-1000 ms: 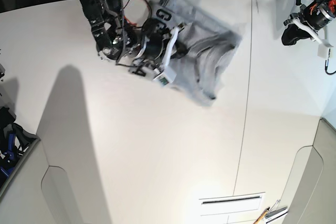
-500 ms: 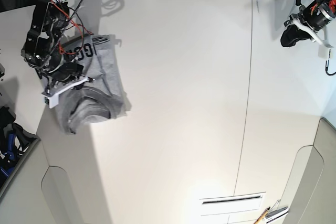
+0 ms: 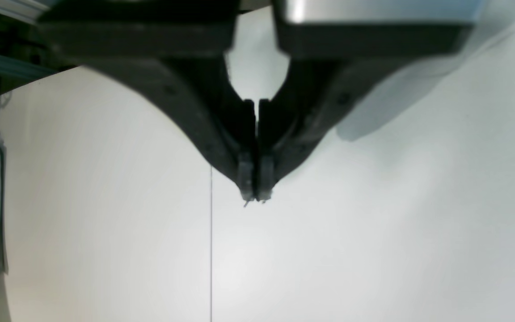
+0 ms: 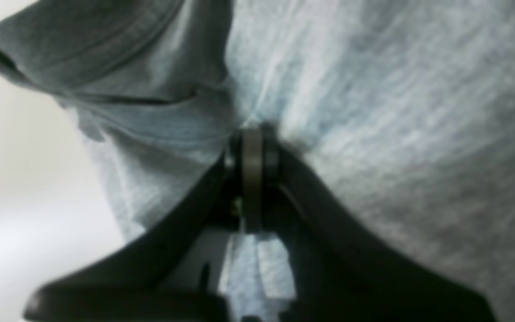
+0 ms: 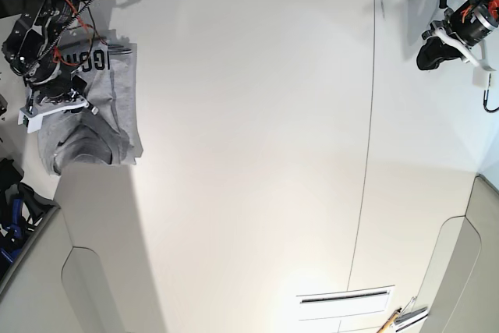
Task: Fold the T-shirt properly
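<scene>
Lay bunched at the far left edge of the white bench (image 5: 257,154): the T-shirt (image 5: 105,107), grey, black lettering showing near its top. Pinched in the right gripper (image 4: 252,147), fabric puckered around the pressed-together tips. Hung over bare bench at the opposite corner: the left gripper (image 3: 256,185), pressed together, holding nothing.

right gripper (image 4: 252,147): jaws closed, pinching fabric | T-shirt (image 4: 373,112): grey, bunched, fills view | table (image 4: 11,188): white, left
</scene>
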`<state>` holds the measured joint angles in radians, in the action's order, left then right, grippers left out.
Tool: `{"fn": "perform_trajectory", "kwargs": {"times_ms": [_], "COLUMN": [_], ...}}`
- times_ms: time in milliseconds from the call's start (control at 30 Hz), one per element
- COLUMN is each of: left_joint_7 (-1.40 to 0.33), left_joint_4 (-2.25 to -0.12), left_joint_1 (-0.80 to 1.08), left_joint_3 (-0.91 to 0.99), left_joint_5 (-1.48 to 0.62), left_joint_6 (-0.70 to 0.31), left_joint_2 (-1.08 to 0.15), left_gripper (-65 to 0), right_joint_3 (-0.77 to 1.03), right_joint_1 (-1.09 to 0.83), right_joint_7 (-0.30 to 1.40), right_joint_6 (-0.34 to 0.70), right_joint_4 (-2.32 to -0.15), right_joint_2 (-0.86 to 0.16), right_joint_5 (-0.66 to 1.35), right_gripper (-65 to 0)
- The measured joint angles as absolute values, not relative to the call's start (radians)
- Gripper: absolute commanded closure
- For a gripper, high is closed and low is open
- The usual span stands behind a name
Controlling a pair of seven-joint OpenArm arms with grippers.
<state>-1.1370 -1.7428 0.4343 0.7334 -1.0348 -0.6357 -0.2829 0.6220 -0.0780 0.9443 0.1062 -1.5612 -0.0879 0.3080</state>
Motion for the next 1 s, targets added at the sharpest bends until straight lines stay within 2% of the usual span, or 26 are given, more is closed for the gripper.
{"fn": "perform_trajectory", "kwargs": {"times_ms": [167, 433, 500, 600, 767, 1000], "left_joint_7": [-1.137, -1.137, -1.137, -1.195, -1.321, -1.364], "left_joint_4": [-1.743, -1.743, -1.743, -1.743, -1.743, -1.747], "left_joint_1": [0.434, 0.434, 0.434, 0.434, 0.475, 0.664], "left_joint_3": [0.733, 0.733, 0.734, 0.733, 0.732, 0.732], "left_joint_5": [-1.036, -1.043, -1.068, -1.135, -1.294, -1.382], "left_joint_6": [-0.636, -0.636, -0.642, -0.674, -0.689, -0.69], "left_joint_2": [-0.283, -0.283, -0.283, -0.283, -0.297, -0.382], "left_gripper": [0.0, 0.0, 0.0, 0.0, 0.0, 0.0], "right_joint_3": [0.626, 0.626, 0.627, 0.626, 0.616, 0.598], "right_joint_1": [-0.1, -0.033, -0.026, -0.051, -0.303, -0.68], "right_joint_7": [0.992, 0.951, 0.959, 0.996, 1.073, 1.16], "right_joint_6": [0.085, 0.089, 0.115, 0.21, 0.324, 0.385], "right_joint_4": [-1.718, -1.947, -2.004, -2.103, -2.244, -2.297], "right_joint_2": [-0.085, -0.086, -0.086, -0.088, -0.111, -0.243], "right_joint_5": [0.251, 0.264, 0.284, 0.36, 0.535, 0.562], "right_gripper": [0.0, 0.0, 0.0, 0.0, 0.0, 0.0]}}
